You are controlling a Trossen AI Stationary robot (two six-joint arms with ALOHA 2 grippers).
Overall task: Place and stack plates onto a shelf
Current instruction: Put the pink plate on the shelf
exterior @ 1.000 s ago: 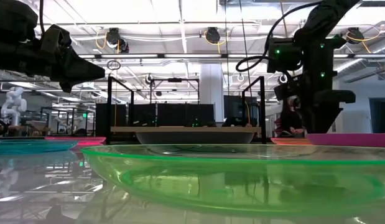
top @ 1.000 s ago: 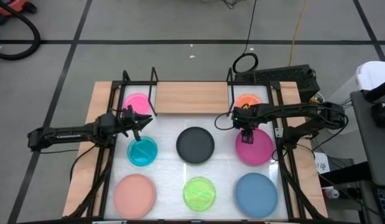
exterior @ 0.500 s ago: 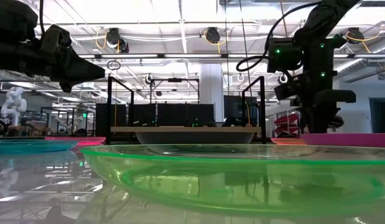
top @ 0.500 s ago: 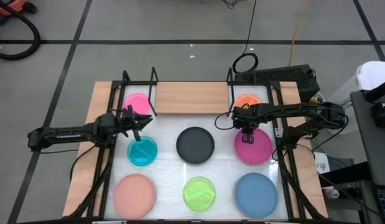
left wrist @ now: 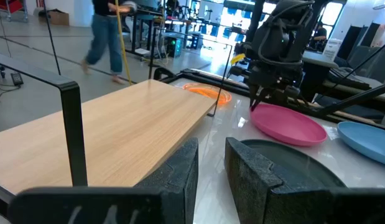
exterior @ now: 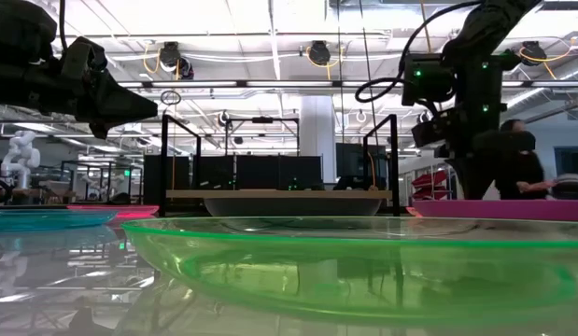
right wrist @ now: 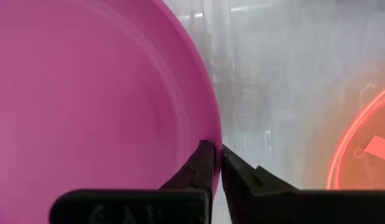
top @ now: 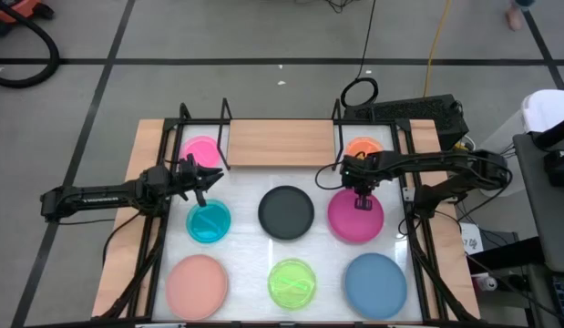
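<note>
The right pincer [top: 363, 193] sits at the magenta plate's [top: 355, 219] 12 o'clock rim, its fingers [right wrist: 203, 163] pressed together on that edge, nearly touching, so the plate is pinched between them. In the low view the same pincer [exterior: 468, 182] comes down onto the magenta rim [exterior: 499, 209] at the far right. The magenta plate lies on the white surface [top: 243, 239] at 3 o'clock from the black plate [top: 286, 211], which is at the middle of the layout.

The orange plate [top: 362, 146] lies at 12 o'clock from the magenta one, just beyond the right pincer, beside the shelf's [top: 277, 142] right wire upright. The hot pink plate [top: 199, 149] lies by the left upright, at 10 o'clock from the black plate. The wooden board between them is bare.

The left pincer [top: 209, 177] hovers between the hot pink plate and the teal plate [top: 209, 221], at 9 o'clock from the black plate. Its fingers [left wrist: 177, 170] stand a small gap apart with nothing between them.

Along the 6 o'clock row sit the salmon plate [top: 197, 284] at 7 o'clock, the lime plate [top: 292, 281] at 6 o'clock and the blue plate [top: 375, 283] at 5 o'clock, each well apart from its neighbours.

In the room behind, a person [exterior: 514, 174] shows past the right arm in the low view, and the same person [left wrist: 109, 38] walks beyond the shelf in the left wrist view.
</note>
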